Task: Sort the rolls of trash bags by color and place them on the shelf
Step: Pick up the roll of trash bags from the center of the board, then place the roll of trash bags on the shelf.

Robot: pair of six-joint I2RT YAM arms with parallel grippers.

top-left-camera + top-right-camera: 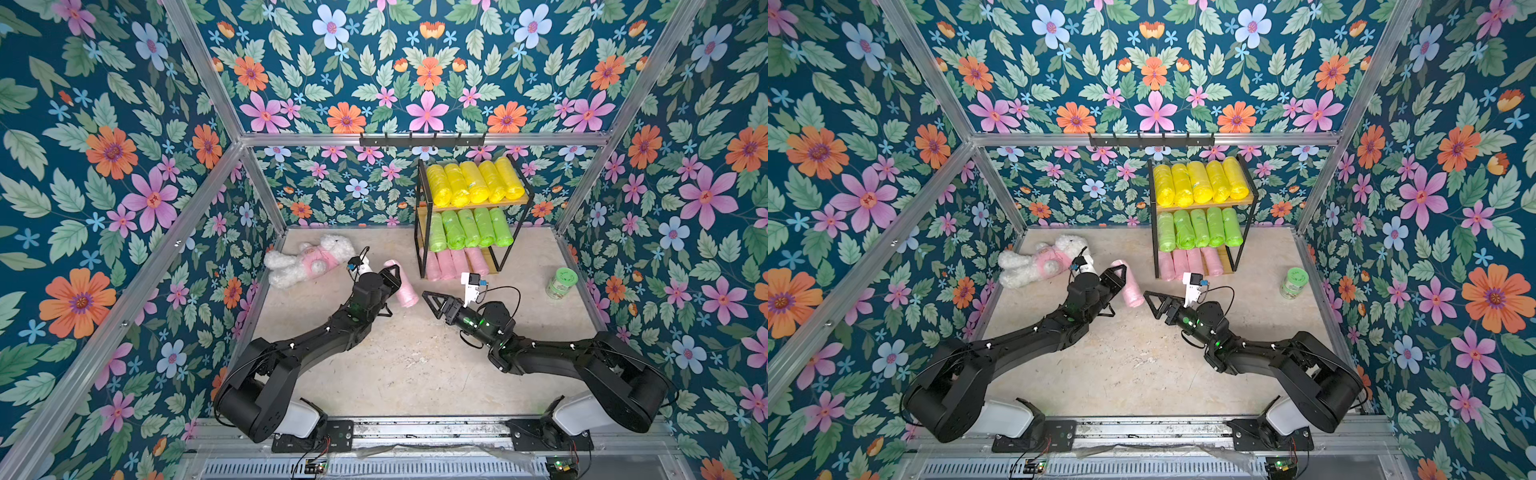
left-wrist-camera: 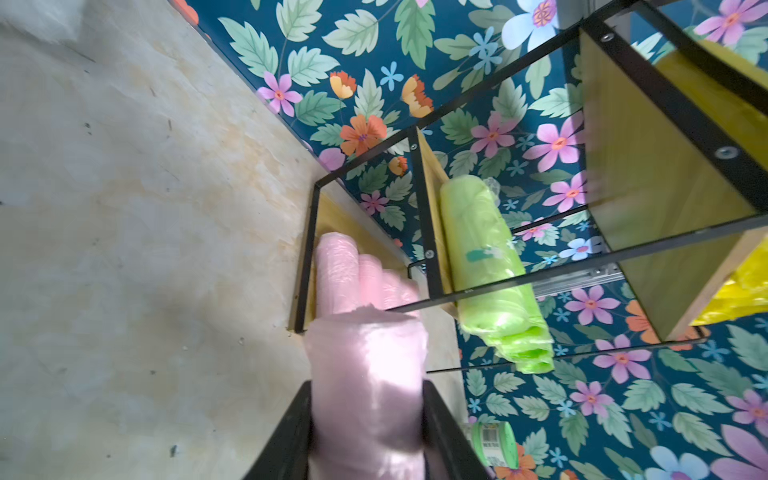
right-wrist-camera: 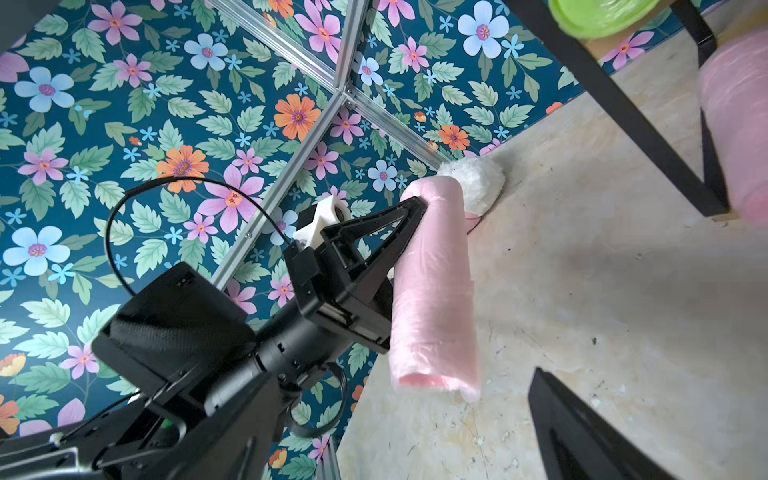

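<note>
Shelf tiers are stocked by colour: yellow rolls on top, green rolls in the middle, four pink rolls at the bottom. The right gripper is spread wide and empty. The left gripper is clamped on a fifth pink roll, held near the bottom tier.

Left hand clamped tight, arm stretched forward; right hand jaws wide apart, pointing toward left arm.
</note>
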